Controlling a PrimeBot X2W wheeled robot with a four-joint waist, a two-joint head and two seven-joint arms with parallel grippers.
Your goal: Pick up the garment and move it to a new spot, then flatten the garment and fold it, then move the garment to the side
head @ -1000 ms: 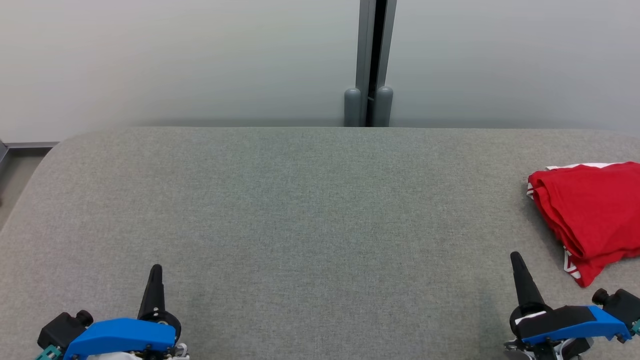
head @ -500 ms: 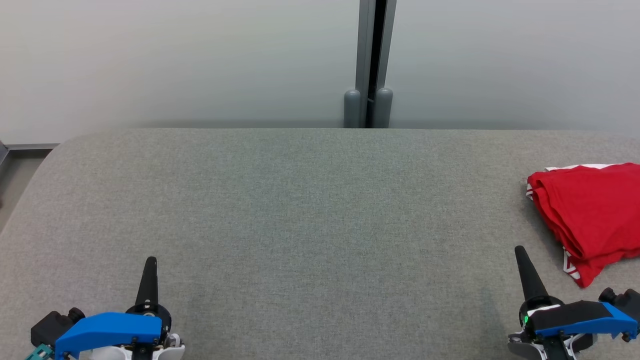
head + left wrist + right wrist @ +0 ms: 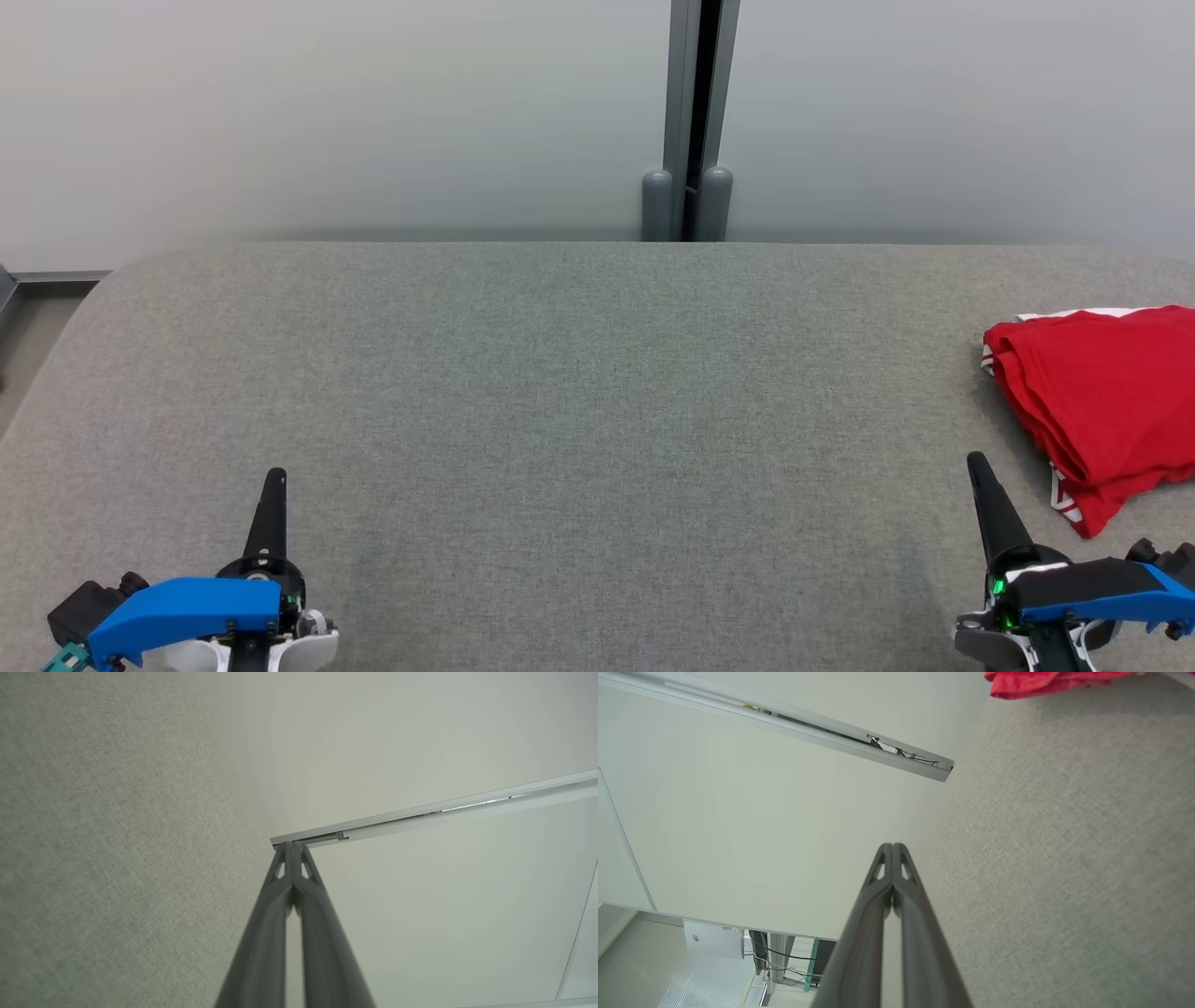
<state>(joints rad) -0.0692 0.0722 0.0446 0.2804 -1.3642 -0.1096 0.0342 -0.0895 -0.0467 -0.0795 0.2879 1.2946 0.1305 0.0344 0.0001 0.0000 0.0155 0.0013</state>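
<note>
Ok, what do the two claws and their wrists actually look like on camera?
The fingers match. The left claw and right claw each have two long dark tapering fingers with small triangular cut-outs near the tips, on a round black hub, the left under a bright blue cover and white shell, the right under a black and blue cover with a dark and silvery shell. A green light glows on the right wrist.
</note>
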